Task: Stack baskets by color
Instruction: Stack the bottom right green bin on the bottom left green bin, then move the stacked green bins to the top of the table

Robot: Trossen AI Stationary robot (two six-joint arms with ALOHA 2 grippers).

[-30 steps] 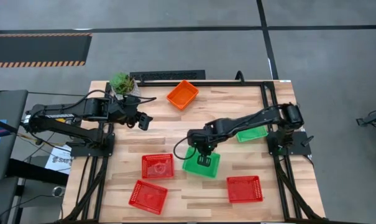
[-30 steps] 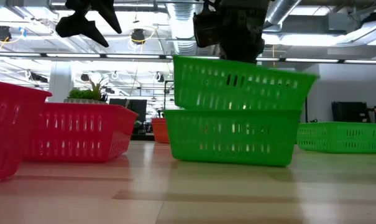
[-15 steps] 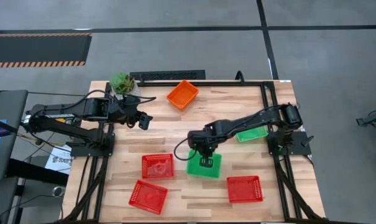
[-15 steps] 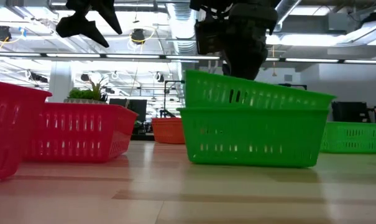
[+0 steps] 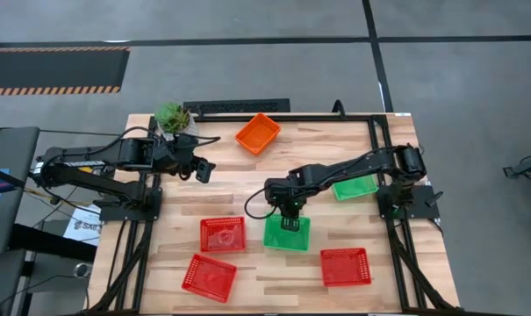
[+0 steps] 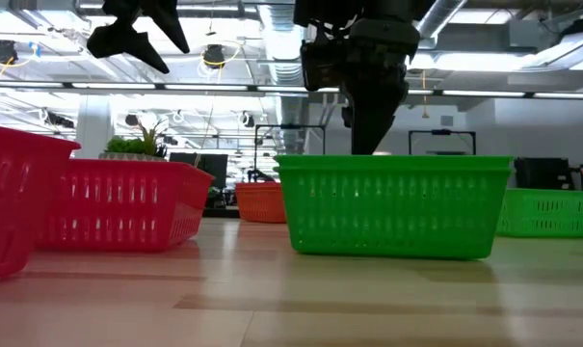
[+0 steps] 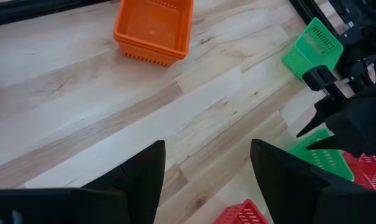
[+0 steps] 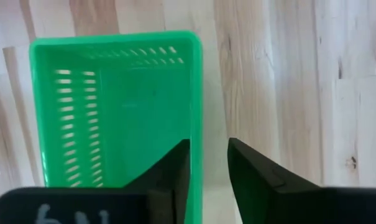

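Two green baskets (image 5: 287, 233) sit nested on the table near its middle, the upper one level inside the lower one (image 6: 392, 207). My right gripper (image 8: 207, 168) is open above the stack's far long wall (image 8: 197, 93), one finger inside the basket and one outside. A third green basket (image 5: 355, 187) lies farther right. An orange basket stack (image 5: 258, 132) sits at the far edge. Three red baskets (image 5: 223, 234) (image 5: 209, 277) (image 5: 345, 266) lie singly along the near side. My left gripper (image 5: 202, 169) hangs open above the far left. My right gripper's fingers point down on either side of the upper green basket's far long wall (image 8: 197, 124). Bare wood shows between the outer finger (image 8: 256, 177) and the rim. I cannot tell whether the inner finger (image 8: 169, 174) touches the wall. The basket rests in the lower one.
A potted plant (image 5: 172, 117) stands at the far left corner. Black frame rails (image 5: 375, 145) run along the table's sides. Bare wood lies between the orange baskets and the green stack.
The upper green basket was tilted, its far side raised under my right gripper. It has dropped level into the lower green basket. The pair has slid a little toward the table's right edge. My right gripper has sunk slightly with it.
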